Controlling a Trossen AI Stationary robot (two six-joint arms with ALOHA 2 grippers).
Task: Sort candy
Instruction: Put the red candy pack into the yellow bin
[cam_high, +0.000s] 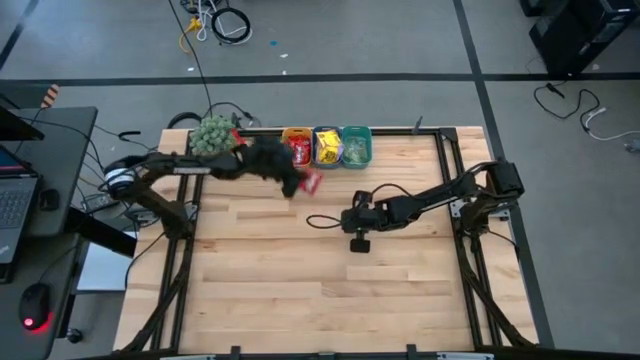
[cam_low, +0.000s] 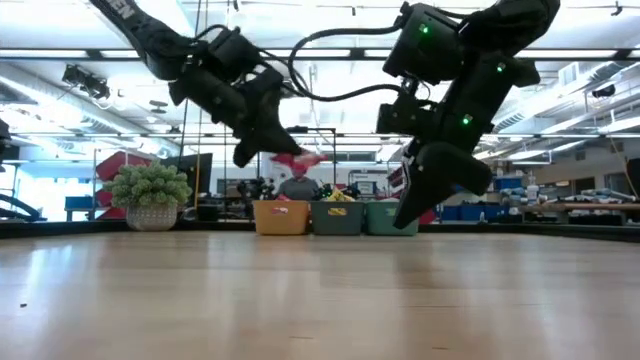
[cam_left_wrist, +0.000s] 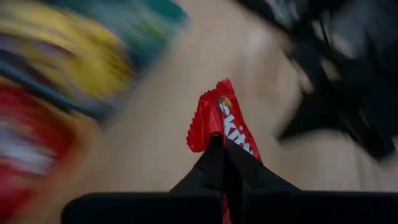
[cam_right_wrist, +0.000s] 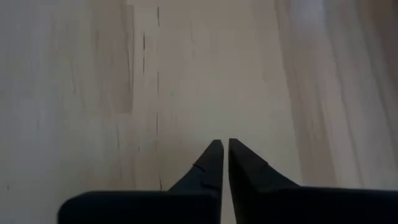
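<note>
**benchwatcher:** so where's the candy at? Left hand (cam_left_wrist: 224, 146) is clamped on a red candy packet (cam_left_wrist: 219, 118), held up off the bench (cam_high: 300, 270), just in front of the orange bin (cam_high: 297, 148).

**gripnerd:** yep, the low view shows the packet dangling in the air. Orange bin holds red candy, the blue bin (cam_high: 327, 147) yellow, the teal bin (cam_high: 356, 146) pale green ones. Right hand (cam_right_wrist: 224, 149) is pinched shut on nothing, hanging over bare wood mid-bench. Fuzzy green plant ball (cam_high: 212, 136) sits at the back left.

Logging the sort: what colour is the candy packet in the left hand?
Red with white lettering, clearest in the left wrist view.
</note>
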